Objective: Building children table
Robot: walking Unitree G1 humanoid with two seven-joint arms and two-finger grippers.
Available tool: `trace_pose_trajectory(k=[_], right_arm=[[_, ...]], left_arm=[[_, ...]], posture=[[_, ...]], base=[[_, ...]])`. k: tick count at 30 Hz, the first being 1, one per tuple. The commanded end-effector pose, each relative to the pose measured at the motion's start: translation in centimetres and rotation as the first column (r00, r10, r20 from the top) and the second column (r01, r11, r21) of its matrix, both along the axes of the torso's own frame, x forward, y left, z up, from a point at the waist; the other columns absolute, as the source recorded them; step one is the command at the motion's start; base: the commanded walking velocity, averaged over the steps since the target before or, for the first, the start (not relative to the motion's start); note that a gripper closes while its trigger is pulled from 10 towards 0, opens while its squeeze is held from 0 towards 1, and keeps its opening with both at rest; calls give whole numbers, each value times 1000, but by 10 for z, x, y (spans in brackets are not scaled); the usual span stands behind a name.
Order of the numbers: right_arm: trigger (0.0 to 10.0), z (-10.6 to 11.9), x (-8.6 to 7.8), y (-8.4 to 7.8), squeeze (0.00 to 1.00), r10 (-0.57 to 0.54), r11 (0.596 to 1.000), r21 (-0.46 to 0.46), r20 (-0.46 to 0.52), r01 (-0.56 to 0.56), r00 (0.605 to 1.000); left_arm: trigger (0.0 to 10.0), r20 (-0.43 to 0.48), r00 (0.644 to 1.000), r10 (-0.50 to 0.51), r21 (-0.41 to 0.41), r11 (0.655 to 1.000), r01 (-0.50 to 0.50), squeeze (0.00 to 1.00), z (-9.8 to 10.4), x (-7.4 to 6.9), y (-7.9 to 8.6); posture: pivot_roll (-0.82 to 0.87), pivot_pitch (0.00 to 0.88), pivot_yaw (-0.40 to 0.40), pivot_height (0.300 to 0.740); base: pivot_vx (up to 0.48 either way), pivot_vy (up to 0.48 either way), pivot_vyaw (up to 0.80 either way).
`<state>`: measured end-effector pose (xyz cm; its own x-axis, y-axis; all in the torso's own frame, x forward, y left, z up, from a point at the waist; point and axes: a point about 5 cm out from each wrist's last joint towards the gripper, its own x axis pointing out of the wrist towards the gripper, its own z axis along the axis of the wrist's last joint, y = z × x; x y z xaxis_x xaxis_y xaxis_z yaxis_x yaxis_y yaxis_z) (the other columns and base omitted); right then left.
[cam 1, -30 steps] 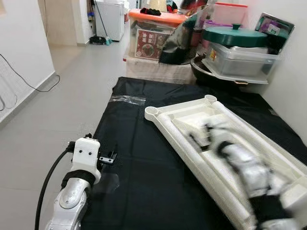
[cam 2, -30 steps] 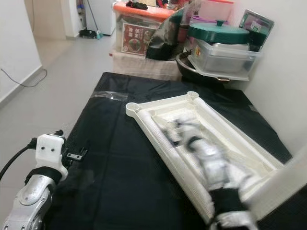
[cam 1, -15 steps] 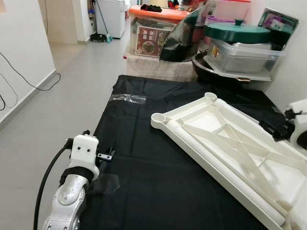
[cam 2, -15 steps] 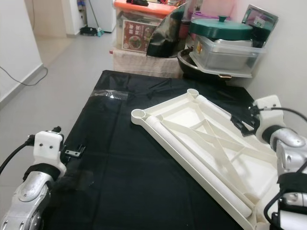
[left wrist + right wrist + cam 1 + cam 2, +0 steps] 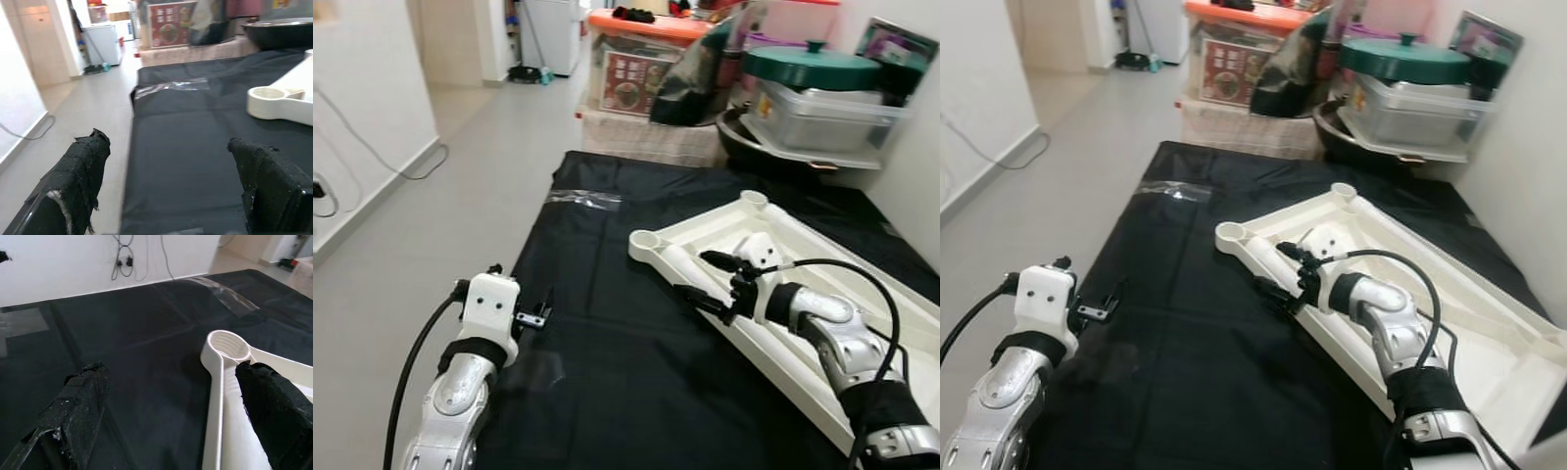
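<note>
A white children's table top (image 5: 775, 223) lies upside down on a black mat (image 5: 607, 294), with a round leg socket (image 5: 646, 241) at its far-left corner. My right gripper (image 5: 693, 273) hovers open just on the near side of that socket (image 5: 228, 345). One finger (image 5: 272, 404) is above the white side rail and the other finger (image 5: 78, 399) is above the mat. Nothing is held. My left gripper (image 5: 539, 311) stands open at the mat's left edge, well apart from the table top (image 5: 276, 98), and holds nothing.
Stacked storage boxes (image 5: 641, 59), a green-lidded pot (image 5: 811, 69) and clear tubs (image 5: 822, 117) crowd the mat's far end. A wall runs along the right. Bare tiled floor (image 5: 460, 186) lies to the left, with cables (image 5: 372, 166) at the left wall. A clear tape patch (image 5: 579, 199) lies on the mat.
My right arm swung from the table top's right side across to its far-left corner, fingers now straddling the side rail. The left arm stayed put. The camera shifted slightly.
</note>
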<state>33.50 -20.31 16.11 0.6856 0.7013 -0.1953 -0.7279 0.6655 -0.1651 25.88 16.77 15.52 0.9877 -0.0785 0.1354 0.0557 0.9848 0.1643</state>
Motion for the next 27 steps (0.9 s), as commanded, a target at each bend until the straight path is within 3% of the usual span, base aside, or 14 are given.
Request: trace_pose_trajectory(k=[1,6,9,10,21,27], right_arm=[[10000,-9,-1,-2,0,-6,1000,-22,-31,5,1000],[10000,-27,3,-14,0,-96,993,-81,-91,89,991],[10000,-30,-5,-18,0,-108,991,-88,-129,97,986],[10000,-36,-15,-19,0,-98,990,-115,-168,80,981],[10000,-62,-28,-27,0,-159,975,-196,-277,106,948],[10000,-69,-23,-34,0,-261,951,-243,-289,193,921]], left_arm=[[10000,9,1000,-1,16,1000,1,0,1,-2,0],[10000,8,1000,4,14,1000,-4,0,-2,-5,0],[10000,6,1000,-1,13,1000,1,0,-2,-4,0],[10000,4,1000,-3,14,1000,3,0,-3,-3,0],[10000,1,1000,-5,11,1000,5,0,-5,-3,-1],[10000,1,1000,-6,8,1000,6,0,-6,-1,-4]], posture=[[116,0,-143,740],[101,0,-139,740],[90,0,-134,740],[82,0,-132,740],[68,0,-137,740],[70,0,-142,740]], base=[[0,0,0],[0,0,0],[0,0,0],[0,0,0],[0,0,0],[0,0,0]])
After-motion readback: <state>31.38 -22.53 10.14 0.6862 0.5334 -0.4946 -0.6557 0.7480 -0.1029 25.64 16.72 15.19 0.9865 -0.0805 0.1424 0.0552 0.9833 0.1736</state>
